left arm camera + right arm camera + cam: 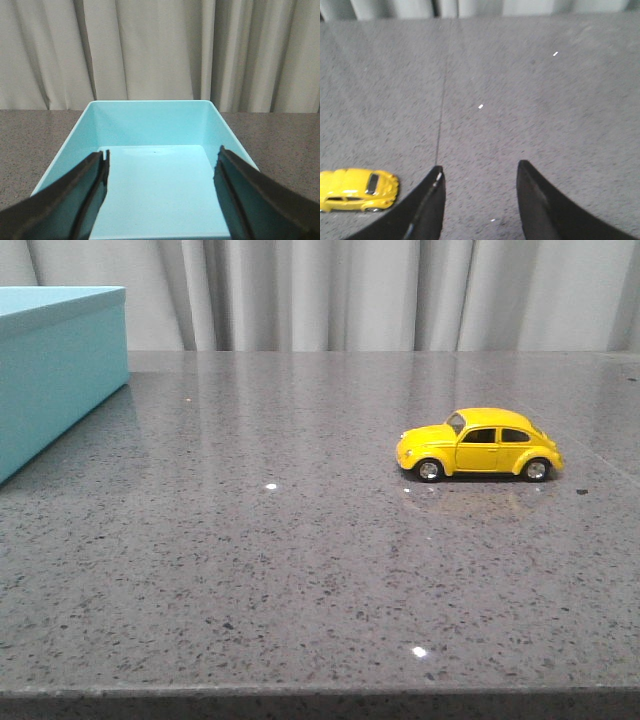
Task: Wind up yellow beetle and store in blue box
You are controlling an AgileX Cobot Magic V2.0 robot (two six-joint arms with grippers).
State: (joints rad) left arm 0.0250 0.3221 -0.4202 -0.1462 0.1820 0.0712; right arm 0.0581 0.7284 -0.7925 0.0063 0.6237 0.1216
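The yellow beetle [479,445] stands on its wheels on the grey table at the right, side-on, nose to the left. It also shows in the right wrist view [357,190], beside and outside my right gripper's fingers. My right gripper [480,170] is open and empty above bare table. The blue box [55,370] stands at the far left of the table. In the left wrist view it is open-topped and empty [155,125]. My left gripper [162,157] is open and empty above the box's inside. Neither gripper shows in the front view.
The grey speckled stone table [300,560] has its front edge at the bottom of the front view. A thin seam [442,100] runs across the tabletop. Grey curtains [380,290] hang behind the table.
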